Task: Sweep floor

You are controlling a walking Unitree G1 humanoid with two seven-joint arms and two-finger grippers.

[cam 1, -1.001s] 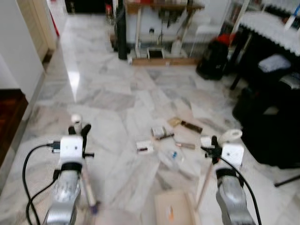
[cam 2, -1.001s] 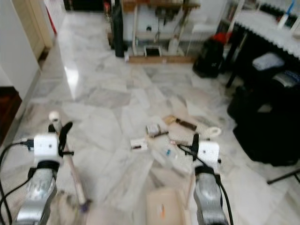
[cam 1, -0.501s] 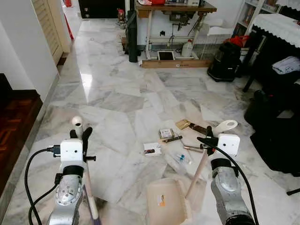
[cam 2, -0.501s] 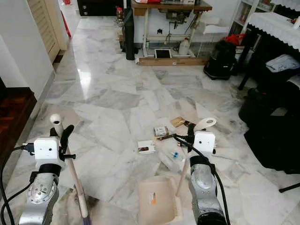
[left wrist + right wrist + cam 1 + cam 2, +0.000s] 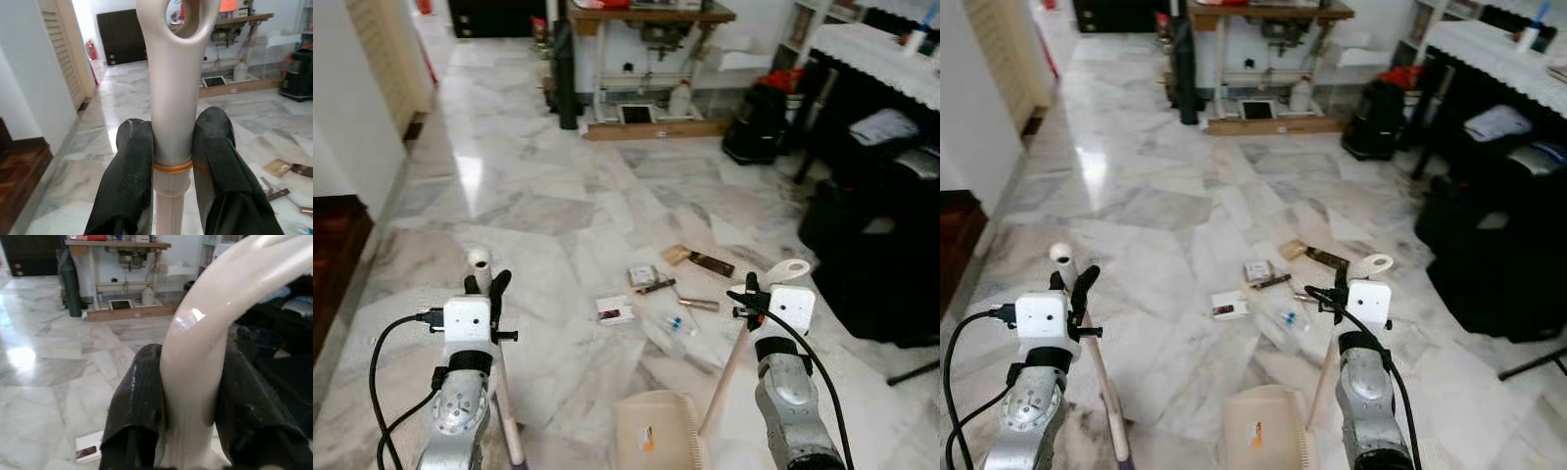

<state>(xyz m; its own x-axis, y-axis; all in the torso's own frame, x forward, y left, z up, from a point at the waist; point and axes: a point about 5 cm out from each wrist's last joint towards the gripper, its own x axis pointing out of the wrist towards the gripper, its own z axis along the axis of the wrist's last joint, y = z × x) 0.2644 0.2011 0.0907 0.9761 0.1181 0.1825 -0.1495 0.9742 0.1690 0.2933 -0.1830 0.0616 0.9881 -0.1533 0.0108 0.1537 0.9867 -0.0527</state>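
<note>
My left gripper (image 5: 481, 286) is shut on the pale broom handle (image 5: 173, 98), near its looped top end. The stick (image 5: 505, 416) slants down to the floor at my lower left. My right gripper (image 5: 749, 294) is shut on the cream dustpan handle (image 5: 205, 323). This handle (image 5: 724, 377) runs down to the beige dustpan (image 5: 656, 436), which rests on the marble floor between my arms. Ahead of the dustpan lies scattered litter: a white card (image 5: 615, 310), a small box (image 5: 642, 275), a clear plastic wrapper (image 5: 671, 328), a brown flat piece (image 5: 677, 255) and a dark bar (image 5: 713, 263).
Black furniture (image 5: 871, 245) and a thin black leg (image 5: 913, 372) stand close on the right. A black vacuum cleaner and a work table (image 5: 641, 59) stand at the back. A white wall (image 5: 342, 127) and a dark wooden step (image 5: 333, 245) border the left.
The whole picture has shifted and sharpened as the camera moved. Both grippers keep the same hold on broom and dustpan. The litter lies where it was.
</note>
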